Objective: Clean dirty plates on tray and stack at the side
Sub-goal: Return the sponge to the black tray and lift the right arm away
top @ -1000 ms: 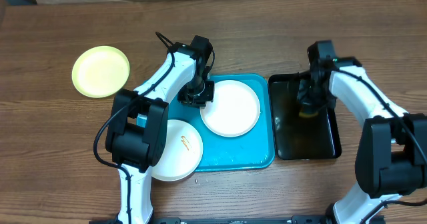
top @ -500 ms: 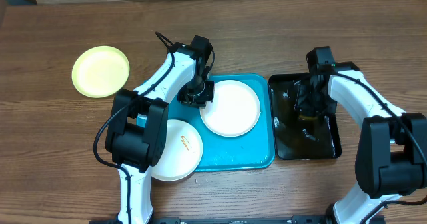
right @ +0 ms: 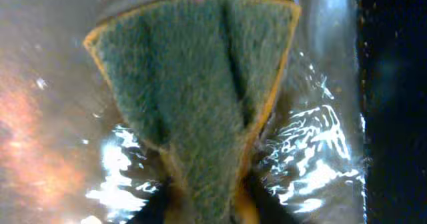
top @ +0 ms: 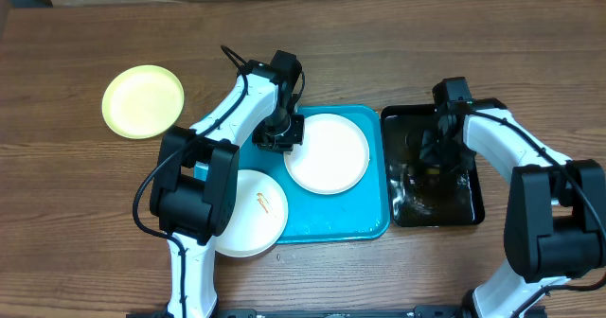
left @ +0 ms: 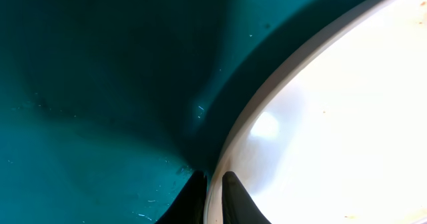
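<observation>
While the right gripper (top: 437, 154), clamped on a sponge (right: 200, 97), soaks it in the black tray (top: 471, 203) at 3 o'clock, the left gripper (top: 282, 133) pinches the 9 o'clock rim of the plate (top: 327, 153) on the tray (top: 360, 225), so next the sponge should cross to scrub.

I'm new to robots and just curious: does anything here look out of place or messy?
Yes. One white plate hangs over the near-left corner of the blue tray, with a small orange smear on it. The yellow-green plate lies off the tray, on the table.
</observation>
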You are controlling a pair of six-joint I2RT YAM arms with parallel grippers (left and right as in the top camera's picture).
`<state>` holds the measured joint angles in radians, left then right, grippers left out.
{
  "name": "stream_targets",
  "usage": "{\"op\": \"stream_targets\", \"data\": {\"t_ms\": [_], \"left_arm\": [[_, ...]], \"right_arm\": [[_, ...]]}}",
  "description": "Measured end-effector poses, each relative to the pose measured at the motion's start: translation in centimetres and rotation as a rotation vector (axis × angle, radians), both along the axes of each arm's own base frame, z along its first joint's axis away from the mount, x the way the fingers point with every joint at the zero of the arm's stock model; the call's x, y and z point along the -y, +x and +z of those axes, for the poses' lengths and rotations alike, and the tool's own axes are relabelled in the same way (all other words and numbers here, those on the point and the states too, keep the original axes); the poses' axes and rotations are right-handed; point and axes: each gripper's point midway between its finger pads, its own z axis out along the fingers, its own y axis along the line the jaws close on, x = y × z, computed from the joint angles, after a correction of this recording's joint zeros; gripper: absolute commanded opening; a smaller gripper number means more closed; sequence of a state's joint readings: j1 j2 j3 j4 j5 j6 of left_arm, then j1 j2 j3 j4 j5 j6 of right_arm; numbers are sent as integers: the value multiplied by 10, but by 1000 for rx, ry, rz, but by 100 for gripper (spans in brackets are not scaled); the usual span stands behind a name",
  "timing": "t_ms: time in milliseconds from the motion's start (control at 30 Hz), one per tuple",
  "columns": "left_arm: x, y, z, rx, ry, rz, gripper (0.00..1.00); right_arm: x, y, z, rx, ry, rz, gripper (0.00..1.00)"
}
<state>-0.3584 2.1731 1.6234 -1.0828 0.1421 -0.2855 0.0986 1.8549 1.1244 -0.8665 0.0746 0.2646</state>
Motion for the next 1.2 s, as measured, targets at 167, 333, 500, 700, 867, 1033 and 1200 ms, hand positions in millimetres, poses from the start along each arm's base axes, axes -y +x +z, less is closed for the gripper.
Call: {"op": "stream_targets", "data": {"t_ms": [167,333,500,700,867,1033,1200], "left_arm": [[1,1,0,5,-2,0,14],[1,1,0,6,-2,-2,14],[1,1,0,6,-2,-2,15],[1,2,0,8,-3,-2,23],[3,7,0,29,-11,-2,24],[4,7,0,31,-12,0,36],[4,7,0,31,-12,-2,41]], "right_arm": [[-1,11,3,40,4,7,70],[-2,15,3,56,5,7,54],[-2,20,4,77,7,1,47],[-3,27,5,106,9,7,70],[-4,45,10,174,13,8,4],[-5,46,11,178,17,5,68],[-5,51,35,149,13,8,69]]}}
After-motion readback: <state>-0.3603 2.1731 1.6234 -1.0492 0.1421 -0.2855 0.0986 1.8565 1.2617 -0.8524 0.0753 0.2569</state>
